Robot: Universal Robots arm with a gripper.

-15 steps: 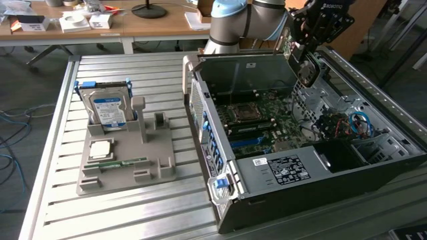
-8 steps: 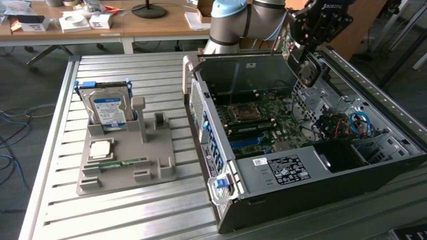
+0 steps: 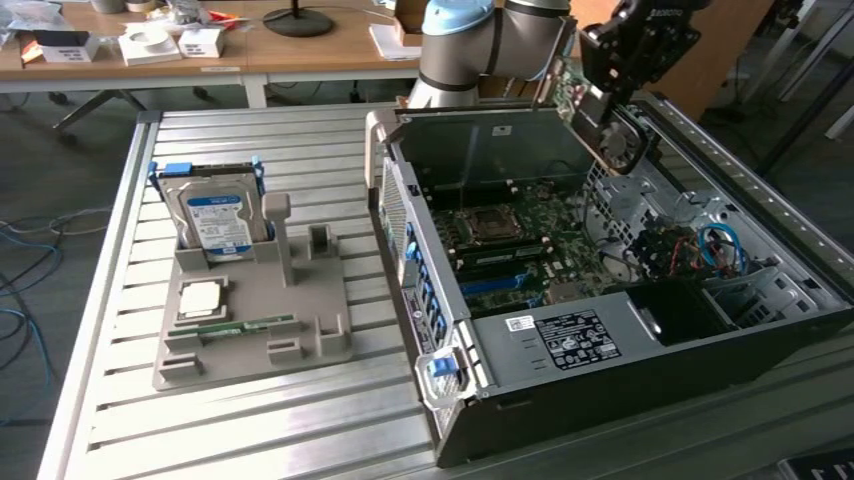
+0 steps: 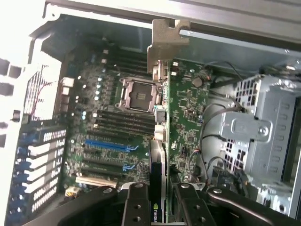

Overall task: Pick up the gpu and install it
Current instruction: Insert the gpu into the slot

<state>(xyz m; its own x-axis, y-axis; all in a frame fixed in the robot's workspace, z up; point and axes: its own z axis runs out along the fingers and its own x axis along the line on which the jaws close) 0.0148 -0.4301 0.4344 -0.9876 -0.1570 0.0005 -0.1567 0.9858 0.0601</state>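
Currently: hand (image 3: 617, 105) hangs over the far end of the open computer case (image 3: 667, 350), fingers (image 4: 136, 202) pinching the gpu (image 3: 617, 145) from both faces. Card held clear above the motherboard (image 3: 534, 235), not seated in any slot.

Wrist view: hand (image 4: 162, 197) grips the gpu (image 4: 183, 117) edge-on, silvery end bracket at the card's far end near the case wall (image 4: 263, 23). Motherboard (image 4: 108, 141) below, bare processor socket (image 4: 139, 94) just beside the card's line.

Counter (image 3: 267, 420): grey parts holder (image 3: 254, 330) on the exterior view's left, hard drive (image 3: 214, 215) standing upright in it, well apart from the case.
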